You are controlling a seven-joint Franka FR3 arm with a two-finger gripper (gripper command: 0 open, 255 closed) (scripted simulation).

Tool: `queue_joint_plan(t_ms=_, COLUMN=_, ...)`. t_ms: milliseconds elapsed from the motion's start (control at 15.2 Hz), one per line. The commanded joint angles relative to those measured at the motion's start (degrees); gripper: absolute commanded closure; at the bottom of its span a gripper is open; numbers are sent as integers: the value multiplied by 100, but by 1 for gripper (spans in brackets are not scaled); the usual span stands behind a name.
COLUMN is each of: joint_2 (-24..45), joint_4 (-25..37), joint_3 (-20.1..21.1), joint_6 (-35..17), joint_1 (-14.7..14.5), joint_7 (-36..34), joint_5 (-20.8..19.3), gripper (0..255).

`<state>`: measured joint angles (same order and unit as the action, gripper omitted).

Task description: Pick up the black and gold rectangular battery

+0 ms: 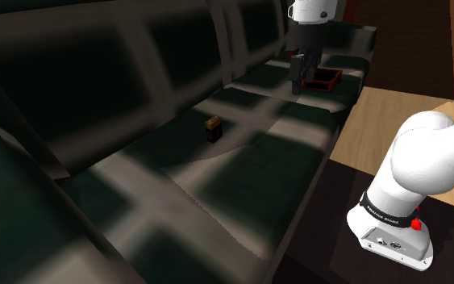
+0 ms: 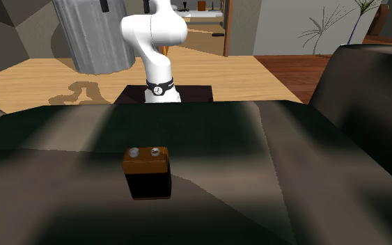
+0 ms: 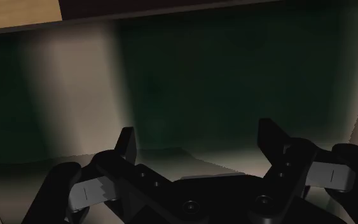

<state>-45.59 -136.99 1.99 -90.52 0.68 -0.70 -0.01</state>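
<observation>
A small rectangular battery (image 1: 213, 127) stands upright on the dark green and grey sofa seat (image 1: 241, 169). Its body is black, with a brown-gold top that carries two pale terminals (image 2: 147, 172). My black gripper (image 1: 300, 79) hangs over the seat's far end, well to the shoulder view's upper right of the battery. In the wrist view my gripper (image 3: 198, 141) is open, its fingers (image 3: 126, 144) standing wide apart with nothing but sofa cushion between them.
A flat dark object with an orange-red rim (image 1: 325, 78) lies on the seat right beside the gripper. The sofa backrest (image 1: 96, 73) rises along the seat's far side. Wooden floor (image 1: 378, 121) and my dark stand (image 1: 338, 202) border the front edge.
</observation>
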Motion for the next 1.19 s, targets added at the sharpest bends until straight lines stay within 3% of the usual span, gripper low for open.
queue_joint_plan(t_ms=0, joint_2=0, joint_4=0, joint_3=0, joint_6=0, joint_1=0, joint_7=0, joint_5=0, gripper=0)
queue_joint_plan(t_ms=594, joint_2=2070, joint_4=824, joint_3=349, joint_6=-1003, joint_1=-21, joint_7=-473, joint_5=130, gripper=0)
queue_joint_plan(t_ms=1122, joint_2=3973, joint_4=2064, joint_3=575, joint_6=-1445, joint_1=-47, joint_7=-900, joint_5=40, gripper=0)
